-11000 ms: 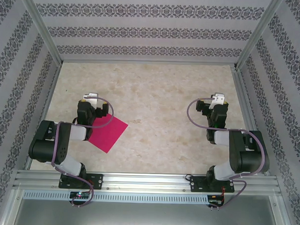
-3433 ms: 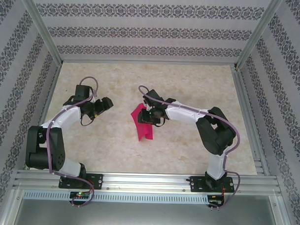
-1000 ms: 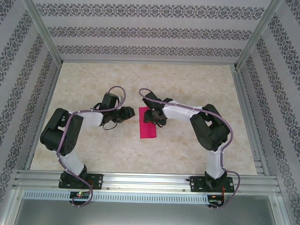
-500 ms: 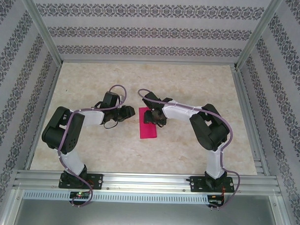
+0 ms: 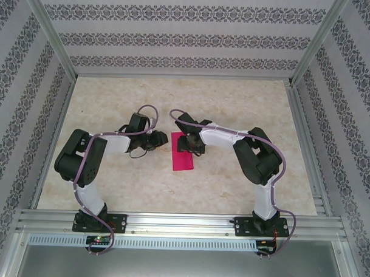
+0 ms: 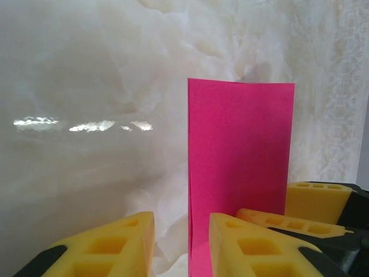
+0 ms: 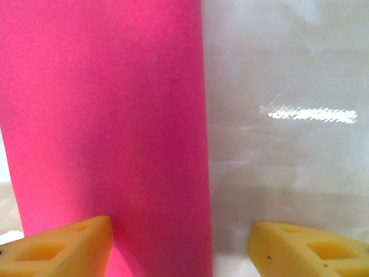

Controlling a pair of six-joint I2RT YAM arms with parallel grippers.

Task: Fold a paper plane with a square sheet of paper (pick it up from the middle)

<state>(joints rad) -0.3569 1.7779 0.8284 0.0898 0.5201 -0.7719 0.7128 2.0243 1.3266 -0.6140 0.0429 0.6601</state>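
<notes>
Tabletop (image 5: 235,104) of pale marbled beige spreads between patterned walls (image 5: 176,38) and an aluminium frame (image 5: 170,223). Bare surface lies on every side of the work, most of it toward the far wall and the right side. The left arm (image 5: 87,159) and right arm (image 5: 257,159) both reach inward to the middle. Between them lies the magenta-pink sheet of paper (image 5: 184,158), flat and doubled into a narrow rectangle. Its long edges run from far to near, and its near short edge is free, well apart from the frame. The right hand (image 5: 186,145) sits over the middle of the sheet's right long edge with its yellow fingers (image 7: 63,245) spread wide. One finger is above the paper and the other above bare tabletop past a long edge; it holds nothing. The left hand (image 5: 165,140) is just beside the sheet's left long edge. Its fingers (image 6: 109,245) are parted by a narrow gap, with that edge lined up in the gap and nothing clamped.
</notes>
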